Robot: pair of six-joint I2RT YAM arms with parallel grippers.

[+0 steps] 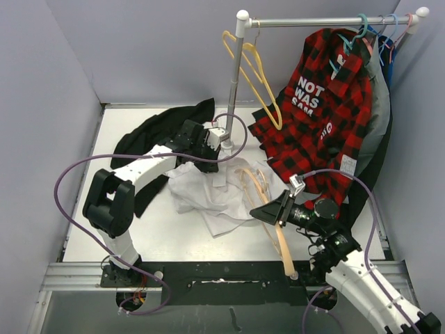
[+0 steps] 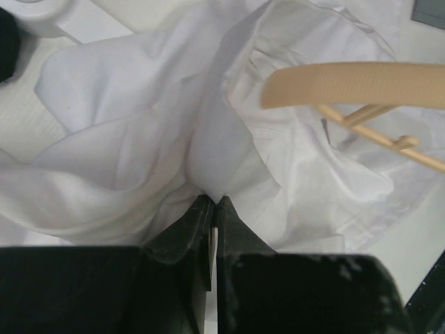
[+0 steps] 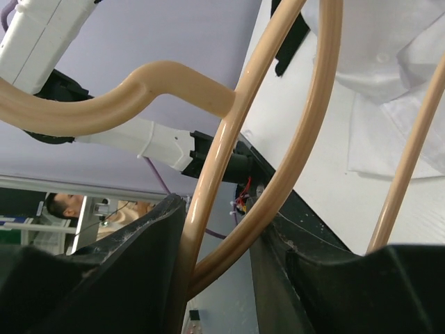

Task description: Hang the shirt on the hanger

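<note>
Shirt (image 1: 208, 195) is noted crumpled in a heap at the middle of the desk (image 1: 167, 236), white and thin. Its far left side lies against a black garment (image 1: 156, 129).

Left tool (image 1: 208, 148) is lowered onto the far side of the heap. In the left wrist view its jaws are pressed together, and a raised fold of the white fabric is pinched between the tips.

Hanger (image 1: 284, 247), pale tan, is held off the desk by the right tool (image 1: 268, 209), just to the right of the shirt. It is tilted, with one end down near the desk's near edge and the thin bars reaching over the right edge of the fabric. In the right wrist view two of its bars pass between the jaws, which are set narrow around them; the left finger is seen touching one bar.

Rail (image 1: 327, 21) stands at the far right. A red-and-black plaid shirt (image 1: 327, 104), a yellow hanger (image 1: 257, 76) and teal hangers (image 1: 361, 31) are hung on it, the plaid shirt close beside the right tool.
</note>
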